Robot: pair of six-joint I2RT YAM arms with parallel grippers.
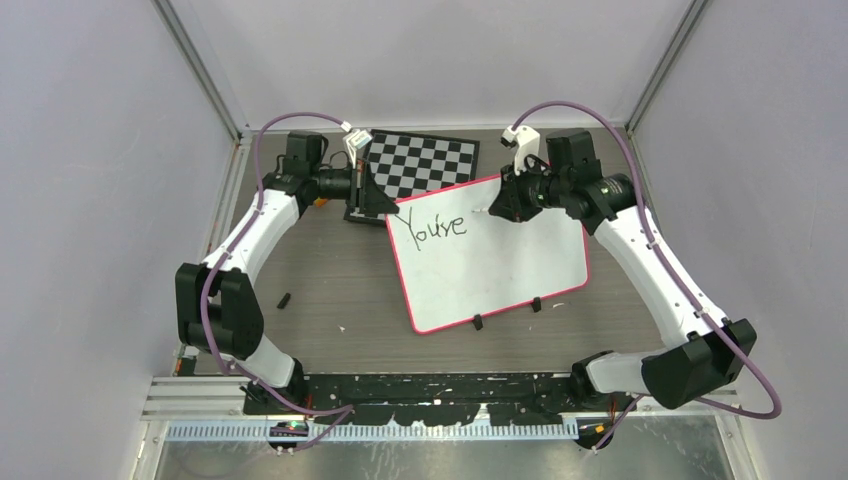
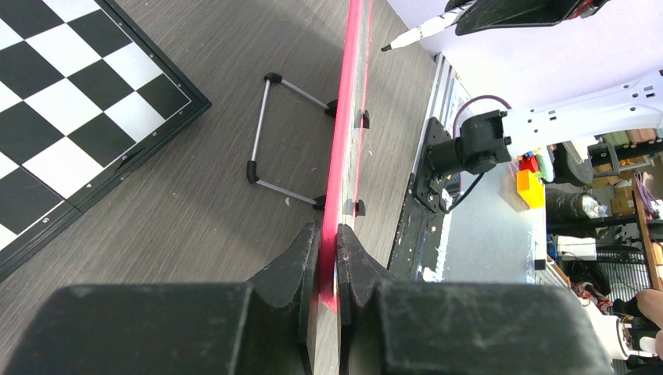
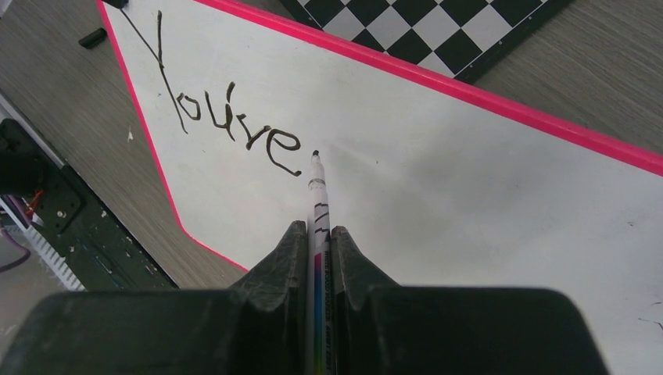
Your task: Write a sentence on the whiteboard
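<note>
Presently the whiteboard [image 1: 500, 270] stands propped up at a tilt, skewed on the table [image 1: 320, 290], its far left corner beside the checkerboard [image 1: 420, 163]. A wire stand [image 2: 260, 125] shows behind it in the left wrist view.

Left gripper [image 2: 328, 234]: fingers nearly closed, pinching the pink frame at that far left corner, with the board edge-on between them.

Right gripper [image 3: 313, 228]: fingers drawn in tight on a marker [image 3: 318, 191]. The barrel runs straight out between them along the gripper's own line, black tip forward.

Sentence [image 3: 234, 129]: one word written, reading "You're", starting near the held corner and running toward the right arm. The task is judged to be at an early stage.

Governing relation: the marker tip sits just beyond the tail of the final "e", on the blank side. The left wrist view shows the tip standing clear of the board face, so it is judged lifted, not marking. Unwritten surface extends from the tip toward the right arm, which is the nearer arm and the only one carrying a pen.

Judgement: the next stroke calls for a short descent onto the face beside the "e", with the left grip steadying the board.
</note>
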